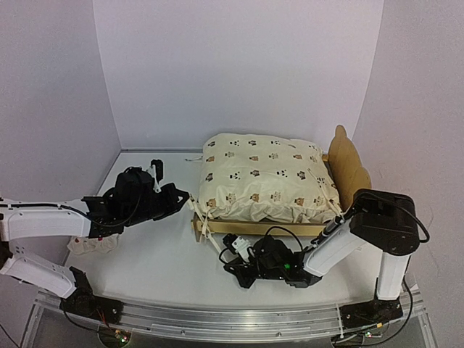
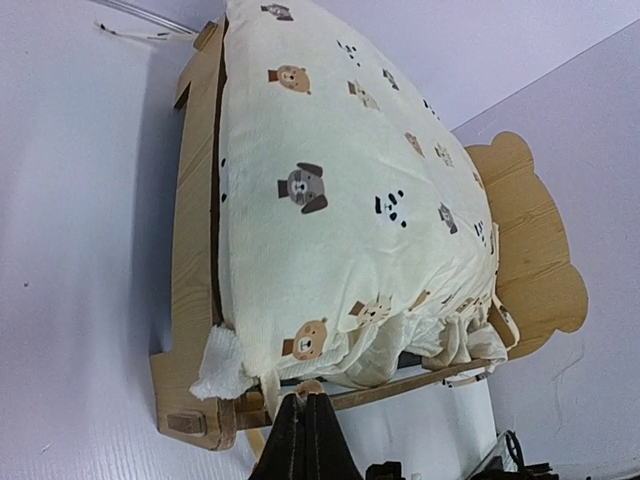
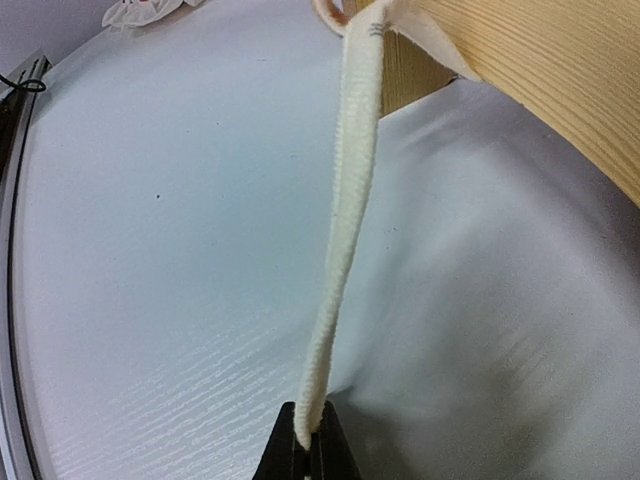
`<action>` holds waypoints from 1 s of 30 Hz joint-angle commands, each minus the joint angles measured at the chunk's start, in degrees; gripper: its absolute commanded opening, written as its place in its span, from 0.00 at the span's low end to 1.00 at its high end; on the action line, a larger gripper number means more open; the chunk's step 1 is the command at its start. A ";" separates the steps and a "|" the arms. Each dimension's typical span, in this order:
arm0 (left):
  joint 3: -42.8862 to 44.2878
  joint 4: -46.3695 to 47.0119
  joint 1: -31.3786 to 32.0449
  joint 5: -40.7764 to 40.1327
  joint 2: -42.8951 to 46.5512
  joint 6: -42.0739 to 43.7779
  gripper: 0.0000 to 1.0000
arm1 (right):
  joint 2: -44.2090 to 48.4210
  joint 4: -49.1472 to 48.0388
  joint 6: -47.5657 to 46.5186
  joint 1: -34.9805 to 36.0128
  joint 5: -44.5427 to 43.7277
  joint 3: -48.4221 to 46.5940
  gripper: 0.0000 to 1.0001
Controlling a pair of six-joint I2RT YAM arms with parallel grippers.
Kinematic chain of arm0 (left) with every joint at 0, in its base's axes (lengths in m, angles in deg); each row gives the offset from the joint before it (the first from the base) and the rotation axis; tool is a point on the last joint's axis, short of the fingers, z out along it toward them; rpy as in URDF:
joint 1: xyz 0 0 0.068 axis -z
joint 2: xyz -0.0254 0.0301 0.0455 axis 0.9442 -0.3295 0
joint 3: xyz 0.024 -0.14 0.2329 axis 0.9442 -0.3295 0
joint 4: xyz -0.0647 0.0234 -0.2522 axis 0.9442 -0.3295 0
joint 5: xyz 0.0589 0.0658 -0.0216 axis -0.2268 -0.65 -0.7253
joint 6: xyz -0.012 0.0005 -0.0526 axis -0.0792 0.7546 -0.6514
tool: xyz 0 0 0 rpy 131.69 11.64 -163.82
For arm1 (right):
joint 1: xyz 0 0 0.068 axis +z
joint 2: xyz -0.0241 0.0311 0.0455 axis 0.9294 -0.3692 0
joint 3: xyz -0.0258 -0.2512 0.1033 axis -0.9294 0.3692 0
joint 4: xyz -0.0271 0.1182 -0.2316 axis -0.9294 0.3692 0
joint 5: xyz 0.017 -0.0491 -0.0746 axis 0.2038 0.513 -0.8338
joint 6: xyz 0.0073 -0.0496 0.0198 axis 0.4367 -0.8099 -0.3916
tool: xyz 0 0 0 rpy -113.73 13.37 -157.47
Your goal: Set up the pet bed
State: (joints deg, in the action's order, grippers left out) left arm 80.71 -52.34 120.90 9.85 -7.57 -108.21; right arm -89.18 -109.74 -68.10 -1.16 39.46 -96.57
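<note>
Pinching one cream tie [image 3: 345, 250] shut in my right gripper [image 3: 308, 440]; my left gripper [image 2: 305, 402] is closed, beside a corner of the one pet bed [image 1: 255, 229], which carries one cushion [image 1: 261, 177].

pet bed [image 1: 349, 172] is light plywood with visible grain. the cushion [image 1: 261, 181] is cream, dotted with little brown bear, grey dog and black-and-white panda faces. the tie strap [image 3: 345, 250] is plain cream too. tabletop [image 1: 159, 261] white, left hand [image 2: 305, 402] and right hand [image 3: 308, 442] both black.
</note>
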 commanded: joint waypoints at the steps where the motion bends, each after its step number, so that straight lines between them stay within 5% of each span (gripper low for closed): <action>1: 6.43 -2.98 -0.24 -5.58 -0.65 4.52 0.00 | 2.22 0.32 0.09 0.10 -1.91 2.28 0.00; 14: 15.91 -16.57 -3.27 -21.90 1.11 11.08 0.00 | -0.64 1.73 1.72 0.06 -1.80 0.32 0.00; 24: 15.23 -19.78 -5.50 -22.54 4.27 12.31 0.01 | -2.30 11.00 0.67 0.06 -7.35 -8.95 0.00; 26: 15.76 -21.13 -5.49 -18.73 3.10 12.84 0.09 | -2.25 11.93 0.44 0.06 -7.37 -9.54 0.00; 30: 15.47 -23.47 -5.49 -10.61 -0.18 13.33 0.48 | -1.70 13.00 0.42 0.06 -7.31 -9.17 0.00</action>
State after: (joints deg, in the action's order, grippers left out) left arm 94.51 -72.70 115.54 -9.12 -5.19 -96.11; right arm -90.87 -100.12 -67.42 -1.16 33.65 -104.93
